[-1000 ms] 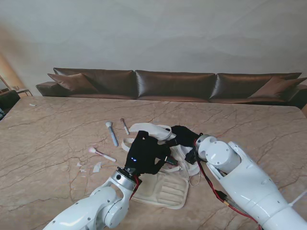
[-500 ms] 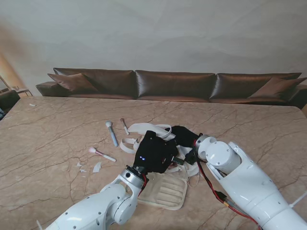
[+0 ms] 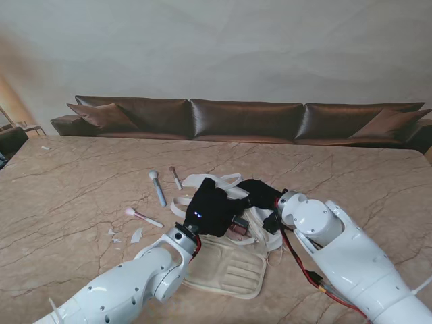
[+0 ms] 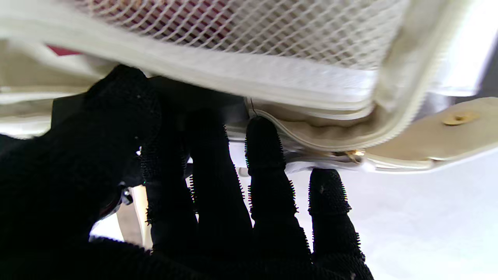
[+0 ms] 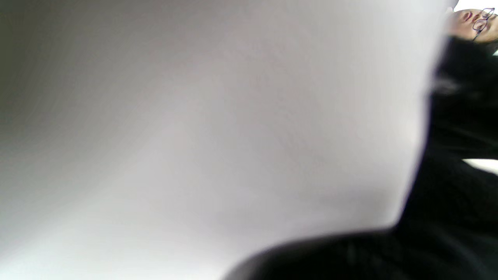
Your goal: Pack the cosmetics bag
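The cream cosmetics bag [image 3: 229, 268] lies open on the marble table, its quilted flap nearest me and its straps farther off. My left hand [image 3: 210, 209], in a black glove, sits over the bag's middle, closed around a small dark reddish case [image 3: 237, 228]. In the left wrist view its fingertips [image 4: 261, 136] press at the zipped rim under the bag's mesh pocket [image 4: 249, 27]. My right hand [image 3: 260, 192] grips the bag's far right edge. The right wrist view shows a pale blur, the black glove [image 5: 455, 175] and, at the top right, a person's face with glasses.
To the left of the bag lie a blue-handled brush [image 3: 157, 189], a thin small brush [image 3: 175, 177], a pink-tipped brush [image 3: 142, 216] and white scraps [image 3: 135, 235]. A brown sofa [image 3: 243, 118] runs along the table's far side.
My left hand has carried the small case to the right and a little farther from me, over the bag's opening. The right hand has barely shifted.
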You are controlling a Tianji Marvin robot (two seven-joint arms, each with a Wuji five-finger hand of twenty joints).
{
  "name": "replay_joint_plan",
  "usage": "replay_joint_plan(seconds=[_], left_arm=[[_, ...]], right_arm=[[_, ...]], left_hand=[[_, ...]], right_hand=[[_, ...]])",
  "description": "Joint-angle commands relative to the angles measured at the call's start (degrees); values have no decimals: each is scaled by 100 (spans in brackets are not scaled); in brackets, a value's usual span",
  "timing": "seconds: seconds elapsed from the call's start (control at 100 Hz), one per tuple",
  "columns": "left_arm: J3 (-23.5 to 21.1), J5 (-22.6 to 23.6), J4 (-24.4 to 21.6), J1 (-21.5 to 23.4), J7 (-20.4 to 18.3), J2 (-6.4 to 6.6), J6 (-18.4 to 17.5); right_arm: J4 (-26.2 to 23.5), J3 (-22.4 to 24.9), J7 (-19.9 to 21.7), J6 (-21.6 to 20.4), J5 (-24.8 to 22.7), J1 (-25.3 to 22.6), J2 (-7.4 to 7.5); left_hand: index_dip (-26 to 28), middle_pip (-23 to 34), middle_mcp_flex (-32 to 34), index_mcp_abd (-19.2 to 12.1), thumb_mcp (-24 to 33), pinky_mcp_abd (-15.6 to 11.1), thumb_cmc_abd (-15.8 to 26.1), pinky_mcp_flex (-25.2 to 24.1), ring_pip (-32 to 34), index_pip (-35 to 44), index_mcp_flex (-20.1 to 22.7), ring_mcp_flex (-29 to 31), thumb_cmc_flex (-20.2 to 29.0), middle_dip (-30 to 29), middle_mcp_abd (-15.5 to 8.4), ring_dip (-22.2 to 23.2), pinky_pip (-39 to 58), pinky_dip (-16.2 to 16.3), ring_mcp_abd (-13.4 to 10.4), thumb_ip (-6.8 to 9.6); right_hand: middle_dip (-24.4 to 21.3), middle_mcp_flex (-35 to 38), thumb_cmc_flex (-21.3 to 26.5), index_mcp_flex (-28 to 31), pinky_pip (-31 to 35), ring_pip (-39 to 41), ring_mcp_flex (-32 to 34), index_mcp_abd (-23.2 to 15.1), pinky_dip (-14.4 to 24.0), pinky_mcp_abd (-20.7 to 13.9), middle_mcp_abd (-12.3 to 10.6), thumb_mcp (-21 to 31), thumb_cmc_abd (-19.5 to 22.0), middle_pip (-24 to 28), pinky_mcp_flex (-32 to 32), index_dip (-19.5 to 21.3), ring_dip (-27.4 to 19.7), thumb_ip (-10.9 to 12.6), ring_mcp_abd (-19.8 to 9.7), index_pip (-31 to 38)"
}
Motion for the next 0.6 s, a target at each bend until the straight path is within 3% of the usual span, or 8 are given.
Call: replay_joint_plan(seconds=[0.0,0.11,0.21,0.34,0.48,0.59], left_arm=[[-62,-8,110,-15,-120,85,72],[-45,40,157,-68,-223,118,95],[-50,20,174,-69,-272,126,51],[-99,54,135,-26,-318,161,-17],[-258,141,-12,78,-515,234,-83],[-382,274,-144,151,-710,306,-83]], right_arm=[[-144,23,13,-54,22,-18,-4],[-143,21,14,-70,32,-16,-5],[-132,3,7,-96,31,-5,-8],[-132,-5,-1,-97,28,1,-10],[-151,-1,-16,-68,9,-6,-11],[-164,5,-36,-64,-14,-12,-12]], left_hand=[[36,65,402,-699,185,188,146,-71,-4,623,324,24,335,10,-74,85,-89,-69,484,35],[4,57,299,-572,139,206,324,-164,-47,591,254,-92,342,30,-33,77,-130,-80,522,76],[-112,-72,44,-208,69,213,573,-315,-151,340,135,-283,357,-28,77,49,-206,-96,578,158],[-44,1012,-1300,535,5,198,715,-538,-326,-624,-225,-652,236,-891,306,15,-332,-62,632,190],[8,1206,-2008,985,71,190,1229,-851,-452,-1290,-456,-1028,-41,-1343,497,-40,-496,-80,751,382],[-3,1186,-2194,1131,33,176,1473,-969,-492,-1499,-505,-1178,-234,-1389,576,-62,-559,-84,795,458]], right_hand=[[114,155,411,436,508,524,461,-1277,117,-287,-120,509,346,313,204,384,166,162,-50,557],[119,155,409,441,508,523,461,-1277,117,-287,-122,508,341,306,204,406,166,164,-51,544],[124,158,403,448,508,526,462,-1282,117,-287,-127,515,336,304,204,417,167,165,-63,532],[128,165,395,447,508,528,462,-1277,118,-287,-131,523,328,304,204,423,168,164,-67,522],[129,171,387,454,508,535,464,-1272,118,-287,-128,539,314,303,204,427,172,166,-63,514],[127,172,380,459,508,539,462,-1276,118,-287,-135,544,314,299,204,425,174,163,-63,511]])
